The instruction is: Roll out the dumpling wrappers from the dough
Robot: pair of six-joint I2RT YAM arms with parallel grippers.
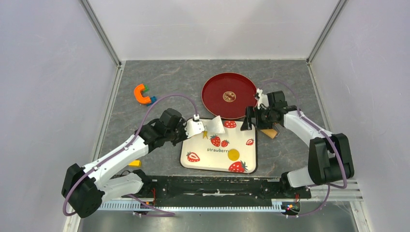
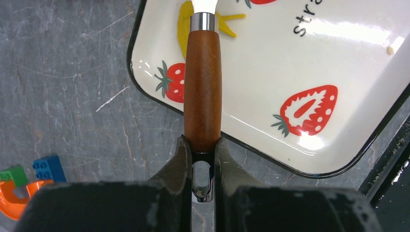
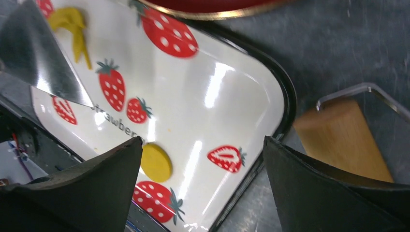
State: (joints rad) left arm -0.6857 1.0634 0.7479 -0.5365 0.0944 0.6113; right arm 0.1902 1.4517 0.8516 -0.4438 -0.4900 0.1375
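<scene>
Two robot arms reach over a grey table toward a white, strawberry-printed tray [image 1: 212, 162]. The left gripper [image 1: 189, 129] is clamped narrowly on the brown wooden handle of a scraper [image 2: 202, 82]. The scraper's shiny blade hangs tilted over the far left part of the tray, just beside an irregular yellow scrap [image 1: 205, 134] of dough. The right gripper [image 1: 251, 119] holds nothing; its jaws stand wide apart above the tray's far right corner. The dumpling wrapper [image 1: 233, 154], a small flat yellow disc, lies on the near right part of the tray among the printed strawberries, and neither gripper touches it. A wooden roller [image 1: 270, 131] lies on the table just beside the tray's right edge, and a red plate [image 1: 228, 95] sits just beyond the tray. The wrapper looks already flattened, so the step in hand seems to be getting it off the tray. Next, the blade would likely need to travel across to the disc and slide flat beneath it without creasing it.
</scene>
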